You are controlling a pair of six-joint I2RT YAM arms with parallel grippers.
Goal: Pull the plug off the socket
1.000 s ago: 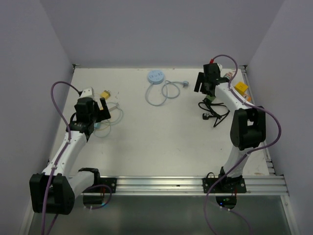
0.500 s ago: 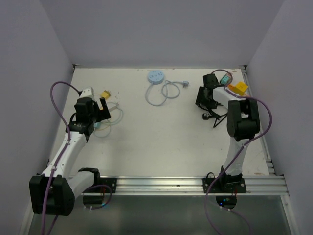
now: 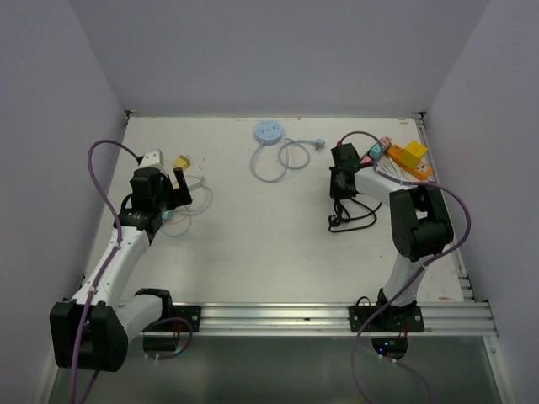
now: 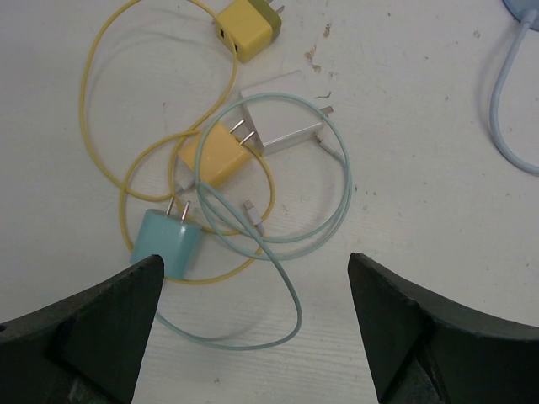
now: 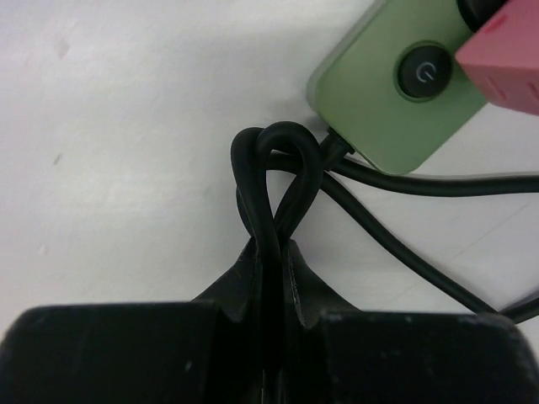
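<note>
Left wrist view: left gripper hangs wide open over a tangle of chargers near the worktop's left edge. Over on the right, the right gripper is pinched tight on a loop of black cable, just beside the green socket with the pink plug on it, by the far right corner.

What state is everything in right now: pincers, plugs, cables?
Right pincer: shut on the black cable.
Left pincer: open, holding nothing.
Black cable: looped, pinched at the loop.
Pink plug: on the green power strip, not pulled off.
Teal charger: unplugged, prongs bare.
</note>
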